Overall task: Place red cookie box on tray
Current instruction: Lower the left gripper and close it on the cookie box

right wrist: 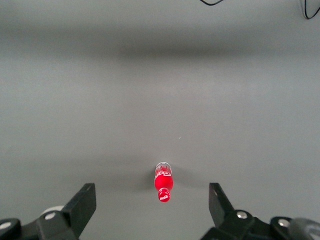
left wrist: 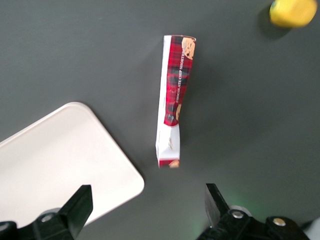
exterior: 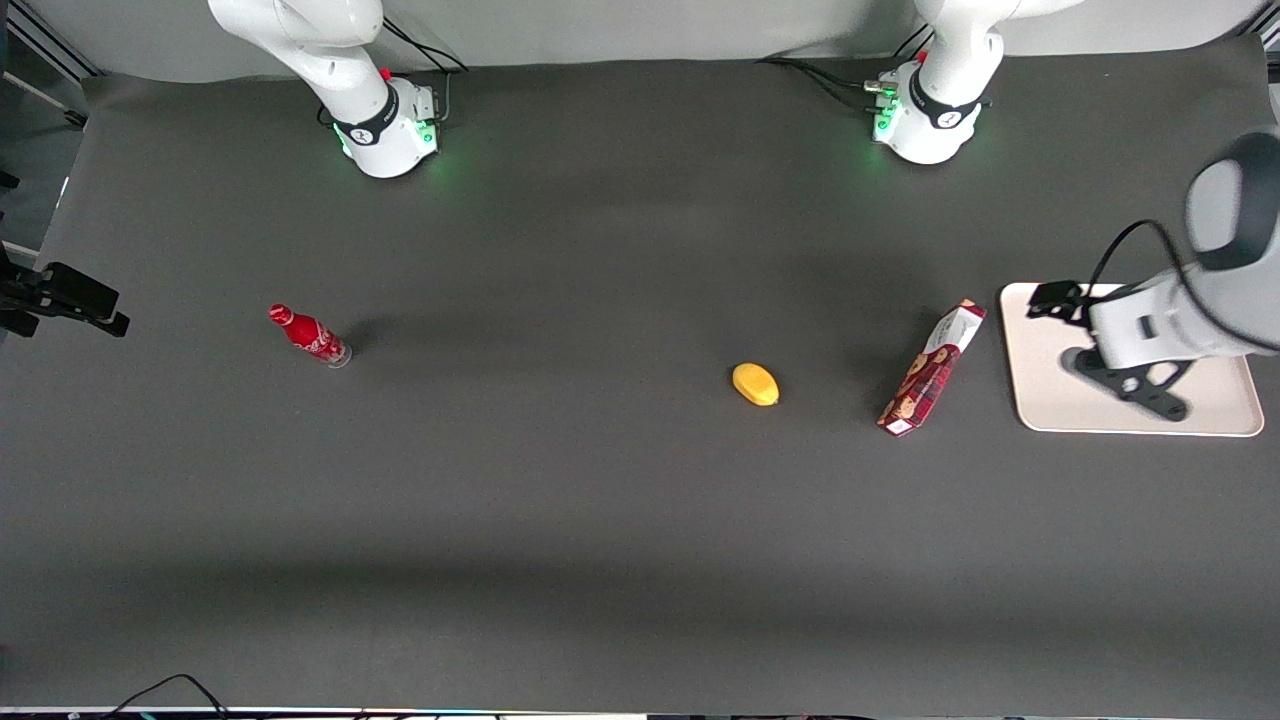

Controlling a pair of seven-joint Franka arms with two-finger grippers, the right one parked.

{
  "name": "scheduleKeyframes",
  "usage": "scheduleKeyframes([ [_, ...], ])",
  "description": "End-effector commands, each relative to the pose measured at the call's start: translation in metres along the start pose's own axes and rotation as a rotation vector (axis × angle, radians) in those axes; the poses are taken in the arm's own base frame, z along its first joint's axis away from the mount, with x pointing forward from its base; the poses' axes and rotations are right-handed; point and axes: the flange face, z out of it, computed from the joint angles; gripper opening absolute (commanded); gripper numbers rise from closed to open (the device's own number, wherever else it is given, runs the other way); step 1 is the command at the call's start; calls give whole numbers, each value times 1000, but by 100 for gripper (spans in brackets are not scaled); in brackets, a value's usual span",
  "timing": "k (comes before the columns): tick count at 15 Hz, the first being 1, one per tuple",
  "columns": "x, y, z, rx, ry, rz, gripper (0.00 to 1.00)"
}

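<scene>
The red cookie box (exterior: 930,372) (left wrist: 175,95) is a slim dark-red plaid carton lying on the dark table, its white label end pointing away from the front camera. It rests just beside the tray (exterior: 1050,400) (left wrist: 50,160), apart from its rim, on the side toward the parked arm. The cream-white tray sits at the working arm's end of the table with nothing lying on it. My gripper (exterior: 1130,385) (left wrist: 147,205) hovers above the tray, open wide, with nothing between its fingers. It is apart from the box.
A yellow lemon-like fruit (exterior: 755,384) (left wrist: 292,11) lies on the table beside the box, toward the parked arm. A small red bottle (exterior: 310,336) (right wrist: 163,182) stands much farther toward that end. Both arm bases stand along the table edge farthest from the front camera.
</scene>
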Motion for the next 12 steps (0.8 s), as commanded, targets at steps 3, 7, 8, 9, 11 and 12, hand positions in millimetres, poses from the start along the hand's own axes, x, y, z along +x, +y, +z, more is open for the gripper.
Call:
scheduleKeyframes([
  [3, 11, 34, 125, 58, 88, 148, 100],
  [7, 16, 31, 178, 82, 146, 145, 100],
  [8, 19, 30, 187, 86, 158, 146, 100],
  [9, 20, 31, 202, 87, 165, 145, 100],
  [11, 13, 33, 233, 106, 206, 115, 90],
  [12, 12, 33, 239, 101, 205, 88, 43],
])
